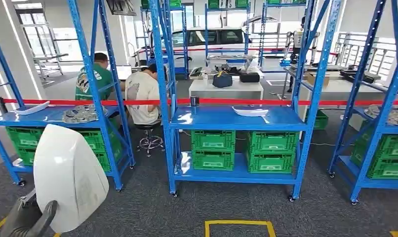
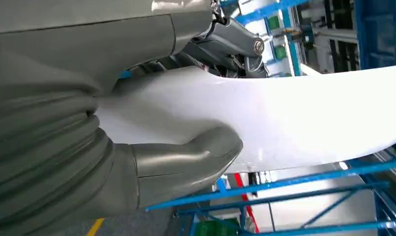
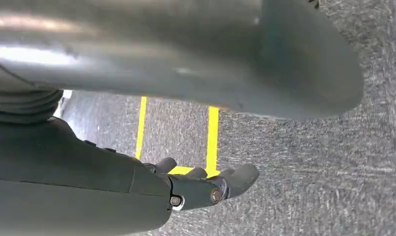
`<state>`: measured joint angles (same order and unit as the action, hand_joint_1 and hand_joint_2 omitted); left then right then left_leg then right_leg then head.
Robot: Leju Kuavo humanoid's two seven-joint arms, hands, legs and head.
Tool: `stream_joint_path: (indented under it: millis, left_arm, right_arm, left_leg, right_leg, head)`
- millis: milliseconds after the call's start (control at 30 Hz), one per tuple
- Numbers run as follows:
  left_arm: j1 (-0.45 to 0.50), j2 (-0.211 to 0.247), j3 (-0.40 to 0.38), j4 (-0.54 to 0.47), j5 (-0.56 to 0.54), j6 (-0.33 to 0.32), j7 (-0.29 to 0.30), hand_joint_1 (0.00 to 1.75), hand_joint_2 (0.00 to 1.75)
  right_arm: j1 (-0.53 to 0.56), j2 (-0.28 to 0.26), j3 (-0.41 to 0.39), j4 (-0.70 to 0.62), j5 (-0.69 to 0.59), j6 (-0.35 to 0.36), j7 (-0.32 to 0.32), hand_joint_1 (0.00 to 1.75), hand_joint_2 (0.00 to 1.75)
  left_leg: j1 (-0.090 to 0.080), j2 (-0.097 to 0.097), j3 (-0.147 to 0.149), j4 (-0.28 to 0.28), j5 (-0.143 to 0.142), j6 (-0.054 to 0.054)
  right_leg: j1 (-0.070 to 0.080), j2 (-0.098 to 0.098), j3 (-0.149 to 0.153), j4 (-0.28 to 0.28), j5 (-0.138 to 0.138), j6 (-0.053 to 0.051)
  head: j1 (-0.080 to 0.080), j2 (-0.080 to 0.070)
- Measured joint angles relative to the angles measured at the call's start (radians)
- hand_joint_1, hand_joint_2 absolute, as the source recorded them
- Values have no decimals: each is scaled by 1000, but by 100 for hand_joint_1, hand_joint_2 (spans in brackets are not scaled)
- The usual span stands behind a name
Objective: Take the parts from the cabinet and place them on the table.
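Blue steel shelving racks (image 1: 226,118) stand in a row on grey carpet, with a red barrier tape (image 1: 207,101) stretched across them at shelf height and a white car (image 1: 212,39) parked far behind. On the left rack's shelf lie a thin white part (image 1: 33,107) and a grey moulded part (image 1: 81,114), with green crates (image 1: 24,137) stored below. Behind that rack two people (image 1: 140,94) sit with their backs turned. In the lower left of the head view, the left hand (image 1: 26,219) grips a large white panel (image 1: 68,175), holding it up in front of the robot, clear of the shelves; the left wrist view shows the thumb (image 2: 186,162) pressed on one face and darker fingers (image 2: 235,39) on the other. The middle rack's shelf carries another white part (image 1: 250,112) above more green crates (image 1: 242,148). A yellow floor marking (image 1: 239,227) lies ahead. The right hand (image 3: 201,189) hangs over the carpet, fingers loosely extended, holding nothing.
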<state>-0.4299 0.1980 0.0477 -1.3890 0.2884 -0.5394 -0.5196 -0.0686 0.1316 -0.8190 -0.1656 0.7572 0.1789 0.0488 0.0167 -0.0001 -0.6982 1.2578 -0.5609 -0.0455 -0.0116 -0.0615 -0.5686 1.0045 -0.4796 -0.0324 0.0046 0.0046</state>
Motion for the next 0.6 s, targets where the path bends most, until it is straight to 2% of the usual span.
stream_joint_path:
  millis: [33, 67, 100, 133, 233, 267, 300, 333, 367, 400, 433, 467, 500, 567, 600]
  left_arm:
    - [0, 0, 0, -1, -1, 0, 0, 175, 175]
    - [0, 0, 0, -2, -1, 1, 0, 175, 175]
    - [-2, 0, 0, -2, -1, 2, -1, 175, 175]
    - [-1, -2, 0, -3, -3, 2, -1, 175, 175]
    - [5, -1, 2, -3, -7, 3, 0, 175, 175]
    - [6, 0, 4, -5, -9, 3, 0, 175, 175]
    - [6, -1, 4, -6, -10, 3, -2, 175, 175]
    - [2, -1, 4, -7, -11, 3, 0, 175, 175]
    - [3, -3, 4, -7, -13, 4, 0, 175, 175]
    - [5, -7, 4, -6, -16, 4, 0, 175, 175]
    - [6, -8, 4, -6, -18, 4, 1, 175, 175]
    - [6, -8, 4, -5, -20, 4, 3, 175, 175]
    - [6, -9, 4, -3, -24, 5, 4, 175, 175]
    - [5, -9, 4, -3, -31, 6, 4, 175, 175]
    - [4, -9, 4, -3, -34, 6, 4, 175, 175]
  right_arm:
    - [0, 0, 0, 0, 2, 3, 0, 0, 0]
    - [-1, 0, 0, 0, 5, 5, 0, 0, 0]
    - [-1, -1, 0, 0, 6, 6, -1, 0, 0]
    - [-1, -1, 0, 0, 8, 7, -1, 0, 0]
    - [-2, -1, 0, 0, 9, 8, -2, 0, 0]
    - [-3, 0, 0, 0, 10, 9, -2, 0, 0]
    - [-5, 0, 0, 0, 10, 9, -2, 0, 0]
    - [-4, 0, 0, 0, 11, 9, -2, 0, 0]
    - [-2, 0, 0, 0, 11, 10, -2, 0, 0]
    - [0, 0, 0, 0, 12, 11, -2, 0, 0]
    - [1, 0, 0, 0, 13, 11, -2, 0, 0]
    - [1, 0, 0, 0, 15, 13, -2, 0, 0]
    - [1, 0, 0, 0, 16, 13, -2, 0, 0]
    - [0, 0, 0, 0, 18, 13, -3, 0, 0]
    - [0, 0, 0, 0, 19, 13, -3, 0, 0]
  left_leg:
    - [2, 9, 46, -83, 40, -2]
    - [2, 37, 105, -187, 80, -3]
    - [-5, 84, 130, -245, 71, -2]
    - [-9, 68, 134, -247, 79, 16]
    - [-14, 32, 119, -241, 81, 35]
    - [-7, 19, 126, -249, 90, 46]
    - [-6, 14, 125, -250, 91, 49]
    - [-5, 3, 123, -250, 94, 56]
    - [-5, -5, 121, -250, 95, 61]
    - [-8, -21, 116, -248, 97, 64]
    - [-9, -32, 114, -247, 98, 64]
    - [-10, -48, 111, -244, 98, 64]
    - [-10, -61, 109, -241, 98, 64]
    - [-10, -88, 109, -235, 98, 61]
    - [-9, -101, 108, -231, 97, 57]
  right_leg:
    - [-2, -13, 1, 2, -2, 3]
    - [-4, -25, 3, 5, -5, 8]
    - [1, -34, 4, 8, -8, 16]
    - [4, -42, 3, 12, -11, 24]
    - [3, -73, 9, 7, -8, 41]
    - [-1, -67, 7, 12, -16, 50]
    - [-6, -24, 7, 25, -25, 55]
    - [-6, 32, -19, 82, -65, 55]
    - [-5, 51, -51, 152, -104, 56]
    - [-4, 60, -106, 265, -153, 57]
    - [-3, 61, -136, 321, -168, 57]
    - [-2, 61, -151, 345, -161, 55]
    - [-2, 62, -139, 313, -133, 52]
    - [-4, 76, -55, 144, -42, 45]
    - [-5, 110, -8, 48, -11, 39]
  head:
    - [0, 0]
    - [0, 0]
    - [-1, 0]
    - [-1, 0]
    - [-1, 0]
    - [-1, 0]
    - [-1, 0]
    - [0, 0]
    - [-1, 0]
    - [-1, 0]
    - [-1, 0]
    - [-1, 0]
    - [-1, 0]
    - [-1, 0]
    - [-1, 0]
